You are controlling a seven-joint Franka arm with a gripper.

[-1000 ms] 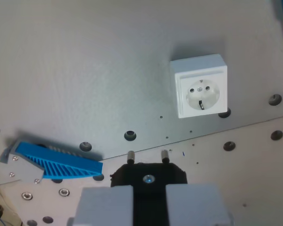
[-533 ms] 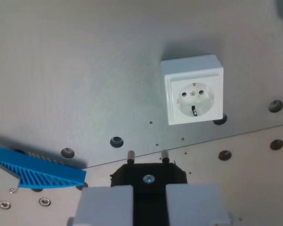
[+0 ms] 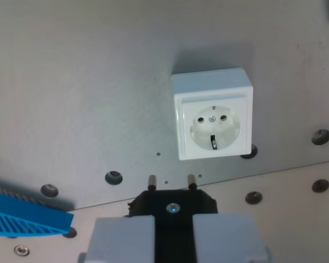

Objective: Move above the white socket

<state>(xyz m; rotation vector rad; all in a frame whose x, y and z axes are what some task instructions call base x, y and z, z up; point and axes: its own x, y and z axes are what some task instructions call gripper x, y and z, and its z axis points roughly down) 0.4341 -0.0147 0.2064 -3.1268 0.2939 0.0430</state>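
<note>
Wrist view shows you the white socket (image 3: 213,121) fixed to the grey plate, right of centre. Your gripper (image 3: 172,233) is clamped on a black plug (image 3: 172,205), pins (image 3: 191,179) pointing at it for alignment.

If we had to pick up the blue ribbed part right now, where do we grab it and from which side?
Hard to say well: only a corner of the blue ribbed part shows at the wrist view's lower left, lying flat on the plate. I'd pinch across its two long edges from above, pads on the smooth sides rather than the ribs. The gripper already holds the black plug, which would have to go first.
</note>
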